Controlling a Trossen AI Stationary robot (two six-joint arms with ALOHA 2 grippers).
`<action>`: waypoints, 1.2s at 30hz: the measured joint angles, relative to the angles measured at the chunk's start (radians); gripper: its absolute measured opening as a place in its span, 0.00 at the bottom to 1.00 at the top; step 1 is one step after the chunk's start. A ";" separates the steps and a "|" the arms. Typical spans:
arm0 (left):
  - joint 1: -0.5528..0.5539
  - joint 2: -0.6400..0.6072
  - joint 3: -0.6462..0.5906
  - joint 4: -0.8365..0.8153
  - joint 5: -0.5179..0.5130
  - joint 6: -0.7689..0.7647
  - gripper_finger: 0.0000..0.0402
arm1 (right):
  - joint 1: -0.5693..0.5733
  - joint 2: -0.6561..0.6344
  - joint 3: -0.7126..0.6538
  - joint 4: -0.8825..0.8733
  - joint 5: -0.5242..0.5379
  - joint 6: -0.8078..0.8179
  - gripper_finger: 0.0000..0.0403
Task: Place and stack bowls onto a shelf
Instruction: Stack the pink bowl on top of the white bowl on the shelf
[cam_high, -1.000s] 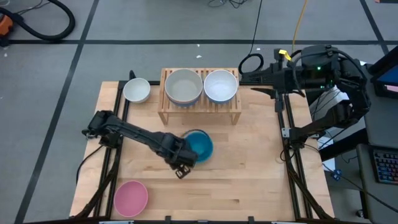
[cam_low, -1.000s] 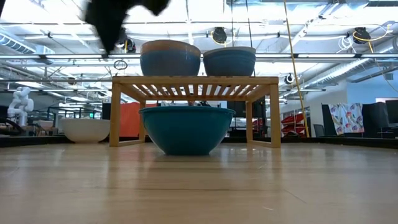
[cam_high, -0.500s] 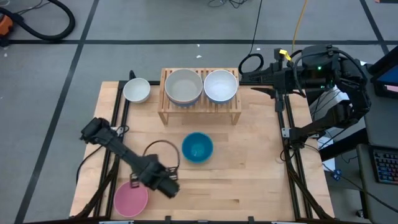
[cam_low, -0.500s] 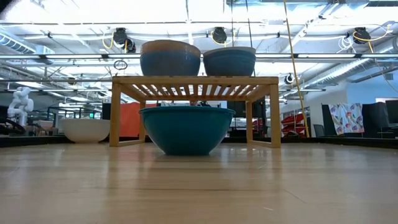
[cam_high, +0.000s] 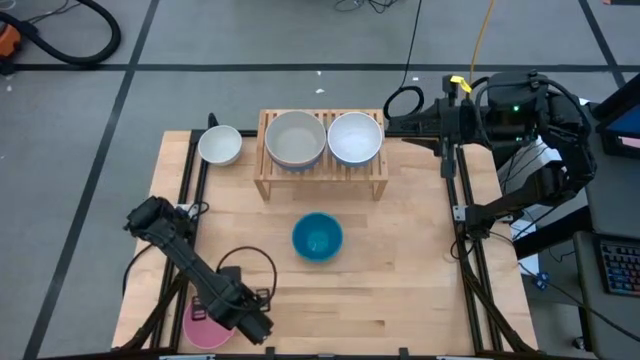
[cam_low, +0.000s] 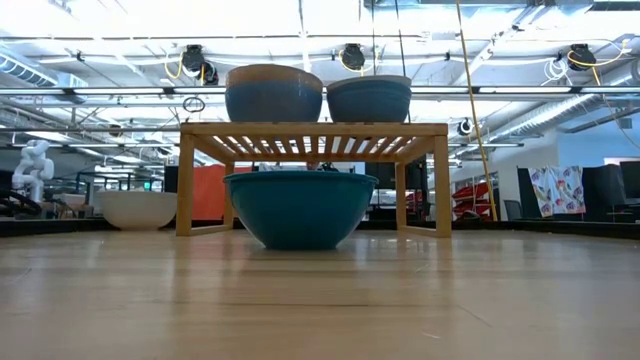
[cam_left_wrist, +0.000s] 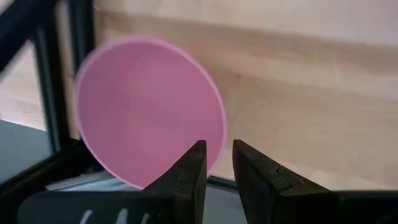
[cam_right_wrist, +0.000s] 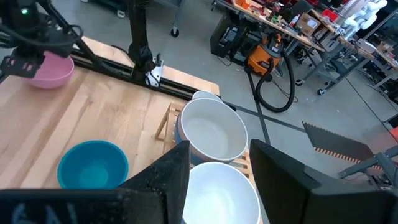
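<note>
Two bowls sit on the shelf (cam_high: 322, 172); the teal bowl (cam_high: 317, 237) and pink bowl (cam_left_wrist: 149, 109) are empty. Left gripper (cam_left_wrist: 215, 163) jaws narrowly parted above the pink bowl; right gripper (cam_right_wrist: 214, 162) jaws partly open.

no readable text, no labels, no brand marks, no numbers on anything

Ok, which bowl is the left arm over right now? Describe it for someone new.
Start at the wooden table and go to its near left corner, far from the shelf. The pink bowl sits there under the left end effector, the only pink one.
</note>
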 joint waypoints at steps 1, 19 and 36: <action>-0.008 0.010 0.000 0.021 0.000 -0.001 0.21 | 0.000 0.000 0.000 0.000 0.000 0.001 0.40; -0.036 0.127 0.000 0.122 0.066 -0.007 0.20 | 0.000 0.000 0.000 0.043 0.000 -0.002 0.40; -0.073 0.216 0.000 0.114 0.060 0.107 0.20 | 0.000 0.000 0.000 0.042 -0.001 -0.007 0.40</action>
